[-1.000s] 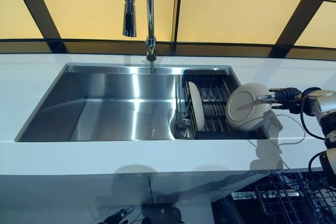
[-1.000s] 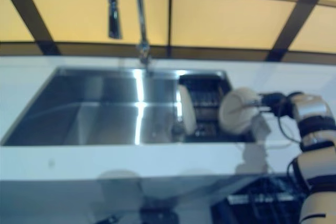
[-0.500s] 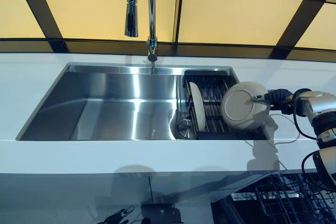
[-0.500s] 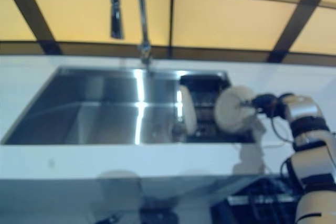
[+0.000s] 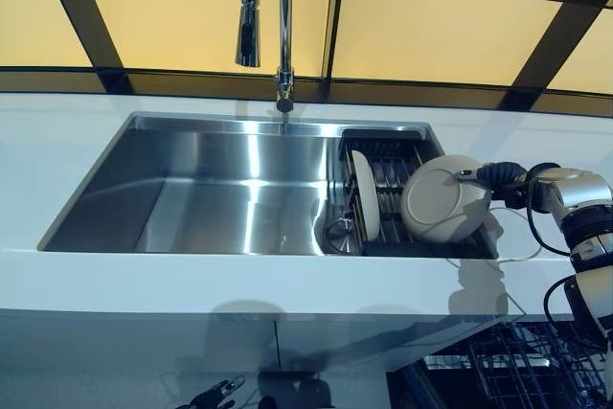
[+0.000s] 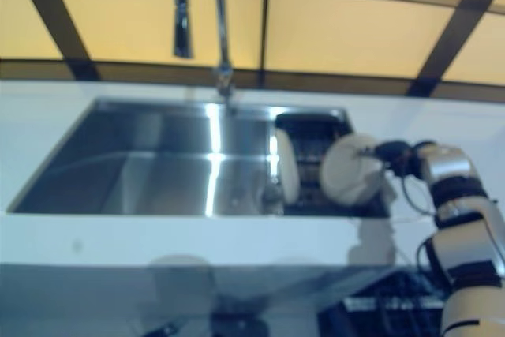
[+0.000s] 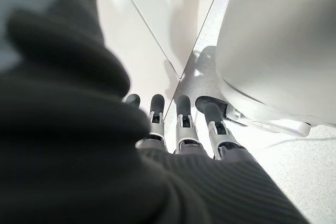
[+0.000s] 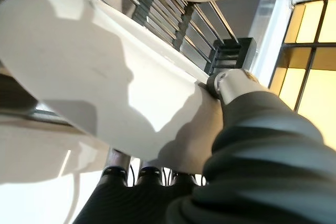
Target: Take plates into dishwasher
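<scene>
no readable text, labels, nos. or signs in any view.

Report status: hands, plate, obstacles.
Right hand shut on plate, held over the rack. Left hand idle, low, fingers straight. Second plate standing in rack, close beside.

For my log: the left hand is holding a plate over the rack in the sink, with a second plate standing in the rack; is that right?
Not quite: the right hand holds the plate, as the left eye view shows. The rest stands: it is over the rack in the sink, and a second plate stands in the rack.
</scene>
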Controlling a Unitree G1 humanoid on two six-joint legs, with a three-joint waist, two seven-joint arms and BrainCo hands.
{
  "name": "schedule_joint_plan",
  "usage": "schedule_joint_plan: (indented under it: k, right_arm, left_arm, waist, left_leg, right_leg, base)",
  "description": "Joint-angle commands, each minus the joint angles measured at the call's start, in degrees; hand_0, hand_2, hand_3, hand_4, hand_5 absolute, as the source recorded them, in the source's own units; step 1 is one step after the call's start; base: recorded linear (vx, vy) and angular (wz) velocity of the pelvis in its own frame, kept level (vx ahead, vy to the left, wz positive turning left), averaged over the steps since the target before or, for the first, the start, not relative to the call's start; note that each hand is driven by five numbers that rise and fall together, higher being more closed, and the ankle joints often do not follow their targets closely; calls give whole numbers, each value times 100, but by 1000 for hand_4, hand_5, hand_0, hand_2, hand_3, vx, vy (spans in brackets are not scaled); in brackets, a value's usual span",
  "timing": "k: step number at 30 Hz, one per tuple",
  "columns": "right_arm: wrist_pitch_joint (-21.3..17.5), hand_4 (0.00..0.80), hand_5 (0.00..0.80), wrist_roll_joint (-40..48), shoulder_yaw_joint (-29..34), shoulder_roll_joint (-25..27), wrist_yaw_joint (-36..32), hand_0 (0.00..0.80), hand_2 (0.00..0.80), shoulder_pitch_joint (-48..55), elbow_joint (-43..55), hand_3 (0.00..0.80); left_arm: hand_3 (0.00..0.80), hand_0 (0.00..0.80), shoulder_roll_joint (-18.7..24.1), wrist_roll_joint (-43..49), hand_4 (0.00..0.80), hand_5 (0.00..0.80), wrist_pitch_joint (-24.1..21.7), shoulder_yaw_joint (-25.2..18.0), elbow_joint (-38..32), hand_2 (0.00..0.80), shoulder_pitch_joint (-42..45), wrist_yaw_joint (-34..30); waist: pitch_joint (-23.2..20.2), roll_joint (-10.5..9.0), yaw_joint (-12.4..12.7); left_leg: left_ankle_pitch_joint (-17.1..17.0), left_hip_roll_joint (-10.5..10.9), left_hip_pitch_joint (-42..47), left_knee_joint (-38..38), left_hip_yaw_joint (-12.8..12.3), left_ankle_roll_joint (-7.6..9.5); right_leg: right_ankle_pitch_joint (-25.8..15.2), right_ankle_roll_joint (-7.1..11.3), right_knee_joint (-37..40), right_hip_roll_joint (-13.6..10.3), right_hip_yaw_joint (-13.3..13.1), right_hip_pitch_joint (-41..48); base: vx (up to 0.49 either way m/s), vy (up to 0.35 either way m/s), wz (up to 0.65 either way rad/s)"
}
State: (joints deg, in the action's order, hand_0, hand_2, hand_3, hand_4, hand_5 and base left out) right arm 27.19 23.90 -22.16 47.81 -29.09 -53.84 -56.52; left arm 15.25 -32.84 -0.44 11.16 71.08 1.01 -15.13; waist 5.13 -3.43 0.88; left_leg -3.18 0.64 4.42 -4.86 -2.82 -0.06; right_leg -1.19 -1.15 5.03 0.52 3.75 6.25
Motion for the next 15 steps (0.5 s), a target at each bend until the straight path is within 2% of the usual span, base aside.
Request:
schedule_joint_plan:
  k: [1, 15]
  right_arm:
    - [-487, 800, 800, 325, 121, 387, 338, 800, 800, -406, 196, 800]
    - [-826, 800, 800, 573, -203, 1337, 1347, 800, 800, -1119, 602, 800]
  left_arm:
    - [0, 0, 105, -210, 0, 0, -137, 291, 123, 0, -292, -24]
    - [0, 0, 133, -266, 0, 0, -207, 328, 136, 0, -144, 8]
  waist:
    - [-95, -251, 155]
    - [-226, -381, -6]
  left_leg:
    - [212, -23, 94, -14, 187, -121]
    - [246, -32, 101, -14, 96, -126]
  right_leg:
    - [-355, 411, -3, -349, 74, -97]
    - [-368, 421, -3, -274, -75, -143]
  base:
    - [0, 0, 0]
    - [1, 4, -1]
